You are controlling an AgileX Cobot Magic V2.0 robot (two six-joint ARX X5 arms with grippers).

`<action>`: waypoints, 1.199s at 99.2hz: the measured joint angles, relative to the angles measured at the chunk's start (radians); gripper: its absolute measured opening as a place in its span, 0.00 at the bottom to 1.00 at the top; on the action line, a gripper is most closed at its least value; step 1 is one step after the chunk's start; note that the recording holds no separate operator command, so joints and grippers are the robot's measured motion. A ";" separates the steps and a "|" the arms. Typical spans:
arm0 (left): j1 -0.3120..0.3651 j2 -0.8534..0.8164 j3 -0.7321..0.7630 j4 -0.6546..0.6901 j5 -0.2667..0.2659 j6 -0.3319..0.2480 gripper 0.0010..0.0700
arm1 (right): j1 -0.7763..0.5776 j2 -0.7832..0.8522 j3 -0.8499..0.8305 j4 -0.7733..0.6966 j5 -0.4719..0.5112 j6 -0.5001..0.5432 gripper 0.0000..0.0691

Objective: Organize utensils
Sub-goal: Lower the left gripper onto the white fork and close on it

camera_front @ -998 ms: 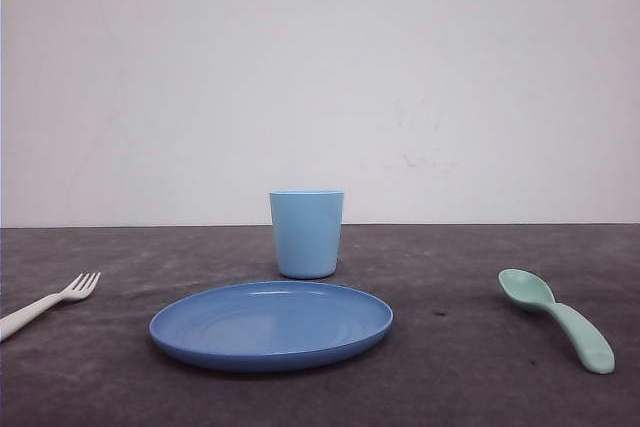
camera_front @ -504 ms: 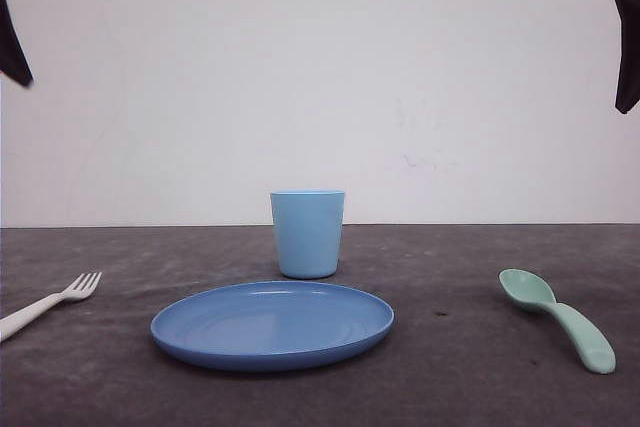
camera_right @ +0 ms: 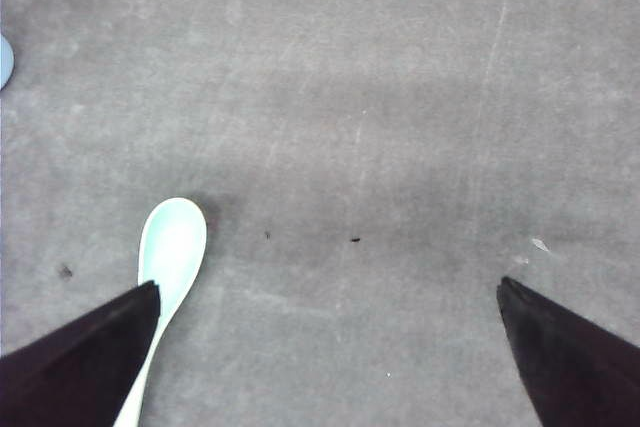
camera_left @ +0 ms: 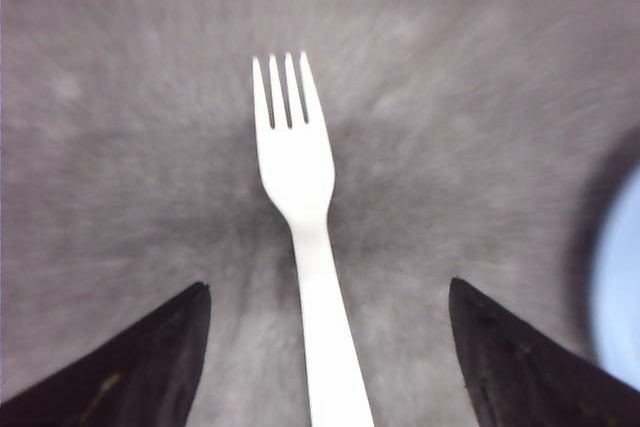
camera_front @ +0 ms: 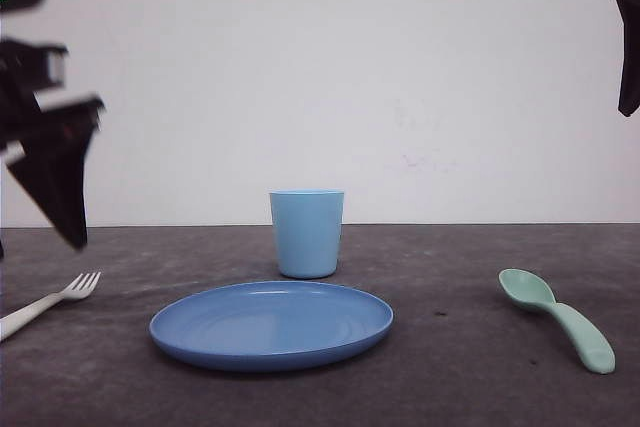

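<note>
- Front view: the left gripper has dropped well into frame since half a second ago, when only a dark tip showed at the upper corner; it now hangs blurred above the fork, not touching it.
- The right gripper has barely shifted over the same half second, sitting high at the frame edge, well above the spoon.
- My reading: the left arm has begun its approach to the fork, so the first pickup is under way, while nothing has been grasped or moved yet.
- Left wrist view: the left gripper has its fingers spread wide, and the fork lies between them, handle running back toward the claw and tines pointing away from it. It looks well centred for a descent.
- Right wrist view: the right gripper is also spread wide; the spoon lies off-centre, its bowl just ahead of one finger and its handle passing behind that finger's edge. This arm would likely need a sideways correction before closing.
- The fork is small, white plastic, four tines, lying flat on the dark grey table.
- The spoon is pale mint green with a thick curved handle, bowl up.
- The plate and cup sit between the two utensils, apart from both claws.
</note>
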 joint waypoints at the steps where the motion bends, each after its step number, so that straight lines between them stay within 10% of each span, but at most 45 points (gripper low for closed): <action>1: -0.002 0.006 0.000 0.003 0.000 -0.001 0.66 | 0.000 0.000 0.000 0.000 0.000 0.000 0.98; 119: -0.058 0.121 0.000 0.078 -0.117 -0.011 0.39 | 0.000 0.000 0.000 -0.023 0.000 0.000 0.98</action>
